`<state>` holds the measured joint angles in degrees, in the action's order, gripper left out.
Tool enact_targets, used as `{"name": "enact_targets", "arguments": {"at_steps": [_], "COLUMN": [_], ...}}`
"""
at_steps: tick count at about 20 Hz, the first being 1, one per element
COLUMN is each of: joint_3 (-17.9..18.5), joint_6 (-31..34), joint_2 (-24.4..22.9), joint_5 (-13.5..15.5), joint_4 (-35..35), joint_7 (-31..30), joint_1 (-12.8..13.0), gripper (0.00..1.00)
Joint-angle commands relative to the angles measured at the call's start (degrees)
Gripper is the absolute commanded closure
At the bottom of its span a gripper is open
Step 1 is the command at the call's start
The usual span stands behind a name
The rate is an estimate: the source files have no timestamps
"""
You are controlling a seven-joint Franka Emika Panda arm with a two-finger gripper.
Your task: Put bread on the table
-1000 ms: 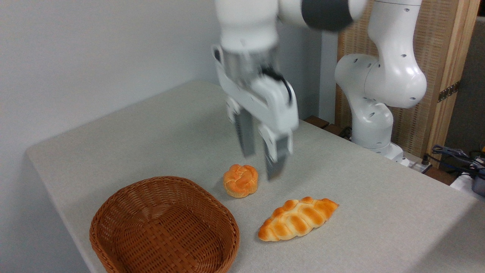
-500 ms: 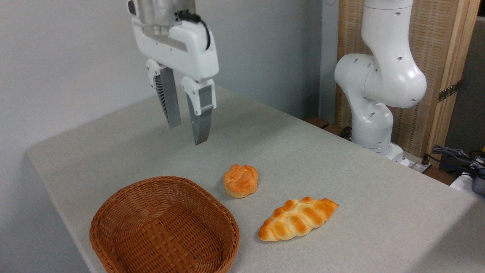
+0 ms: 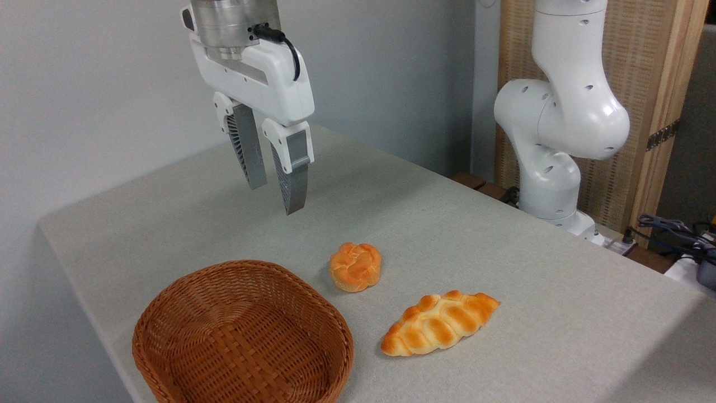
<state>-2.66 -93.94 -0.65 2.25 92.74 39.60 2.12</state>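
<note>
my gripper (image 3: pixel 275 196) raised, pointing down, fingers (image 3: pixel 293 182) fully parted, nothing between; wrist directly above, arm base far right.

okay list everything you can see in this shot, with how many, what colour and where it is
braided loaf: 1, golden-orange, on the table, front right of centre
round bun: 1, orange, on the table, behind-left of the loaf
wicker basket: 1, brown, empty, front left
table: 1, light grey-beige, fills the scene
cables: several, dark, far right edge
robot arm: 1, white, behind the table at right
gripper: 1, white and grey, open, in the air above the table's left half
</note>
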Motion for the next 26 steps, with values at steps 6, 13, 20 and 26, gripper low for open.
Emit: {"name": "enact_targets", "arguments": {"at_steps": [6, 13, 20, 26], "joint_3": [1.2, 8.2, 6.8, 4.4], "joint_6": [1.6, 1.6, 1.7, 1.7], "joint_2": [-1.1, -1.3, -0.9, -0.9], "joint_5": [-3.6, -2.3, -2.2, -2.2], "joint_4": [-0.8, -0.8, -0.8, -0.8], "joint_7": [0.3, 0.4, 0.7, 0.7], "joint_1": [0.5, 6.2, 5.9, 3.3], "gripper": [0.00, 0.00, 0.00, 0.00]}}
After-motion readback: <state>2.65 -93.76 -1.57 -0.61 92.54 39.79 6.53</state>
